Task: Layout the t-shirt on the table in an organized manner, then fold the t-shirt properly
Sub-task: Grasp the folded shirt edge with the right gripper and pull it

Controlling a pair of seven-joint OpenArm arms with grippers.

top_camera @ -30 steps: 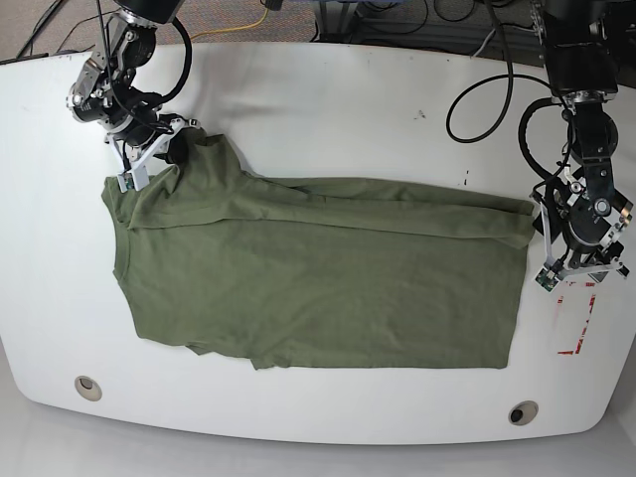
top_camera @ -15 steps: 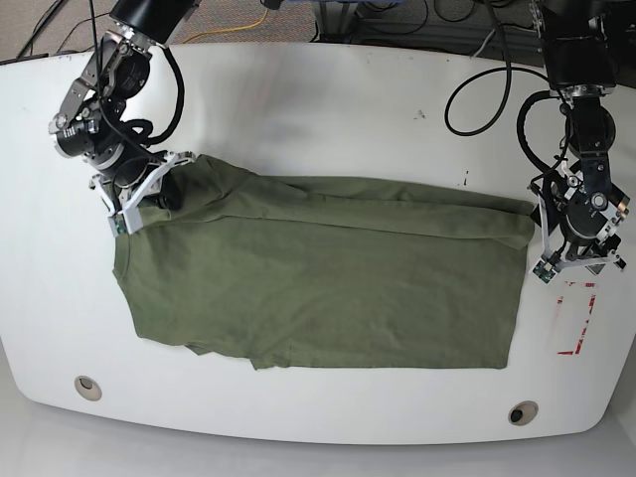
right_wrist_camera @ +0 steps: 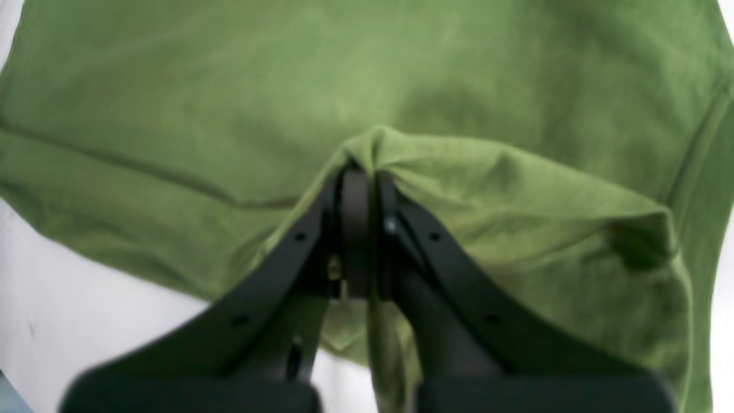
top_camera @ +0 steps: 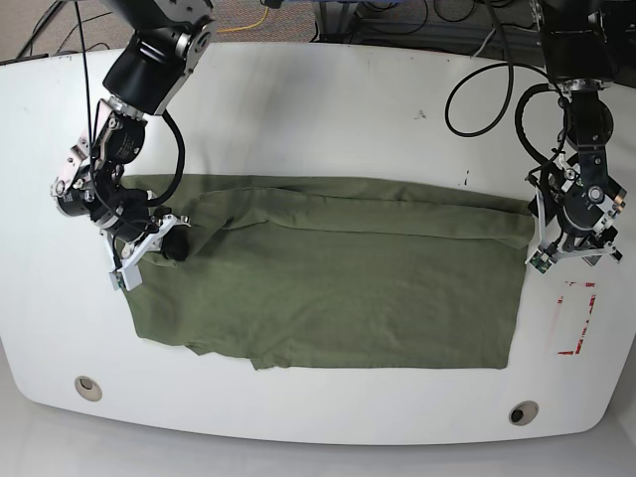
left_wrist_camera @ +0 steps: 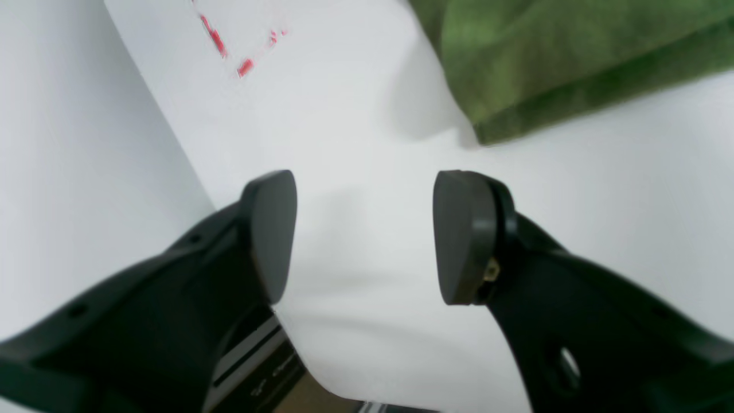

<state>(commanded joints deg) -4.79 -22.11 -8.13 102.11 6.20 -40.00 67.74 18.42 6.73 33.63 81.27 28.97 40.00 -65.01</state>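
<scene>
Up close, right fingers (right_wrist_camera: 356, 189) pinching t-shirt (top_camera: 328, 278), left fingers (left_wrist_camera: 269, 229) spread over table (left_wrist_camera: 355, 115)

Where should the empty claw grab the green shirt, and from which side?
The open left claw should pinch the olive-green cotton t-shirt at its nearest corner, coming from over the bare white table; there the hem lies flat and free.

One t-shirt (top_camera: 328, 278), one table (top_camera: 328, 109), two grommet holes (top_camera: 87, 387), two arms (top_camera: 149, 70).

Background: black cables (top_camera: 467, 94) looped at far right edge; yellow cable (top_camera: 248, 22) and more dark wiring behind far edge
</scene>
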